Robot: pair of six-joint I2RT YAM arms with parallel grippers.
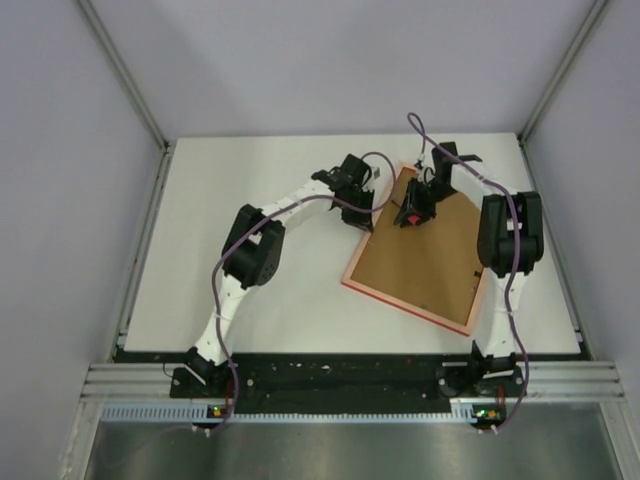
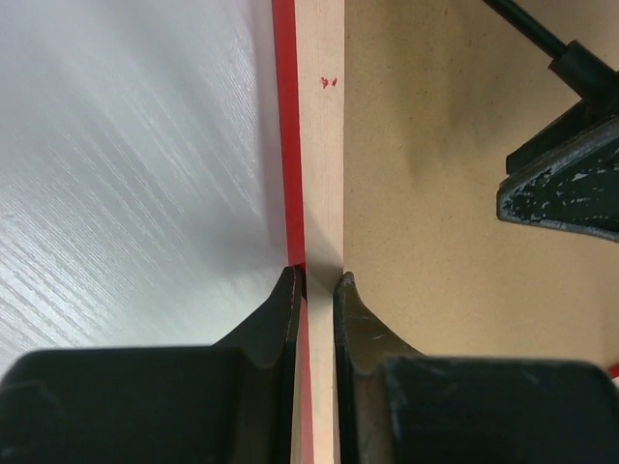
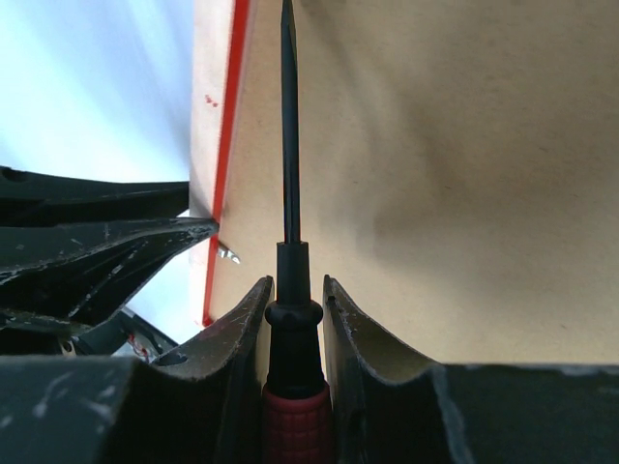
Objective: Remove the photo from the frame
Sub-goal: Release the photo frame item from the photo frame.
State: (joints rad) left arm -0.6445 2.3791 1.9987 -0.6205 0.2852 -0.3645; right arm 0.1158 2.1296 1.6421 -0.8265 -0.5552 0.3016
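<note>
Early stage: the frame (image 1: pixel 420 262) lies face down on the worktop (image 1: pixel 250 300), back not yet opened, photo hidden. Left gripper (image 2: pixel 316 280) is clamped on the frame's rim; right gripper (image 3: pixel 296 285) grips a screwdriver (image 3: pixel 288 135) aimed along the back

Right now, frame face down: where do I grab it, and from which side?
The rim along the frame's left edge, from above. It seems to stand proud of the backing, so a finger fits each side; the flat back gives nothing to pinch. The left claw is shut there; the right claw holds a screwdriver over the back.
</note>
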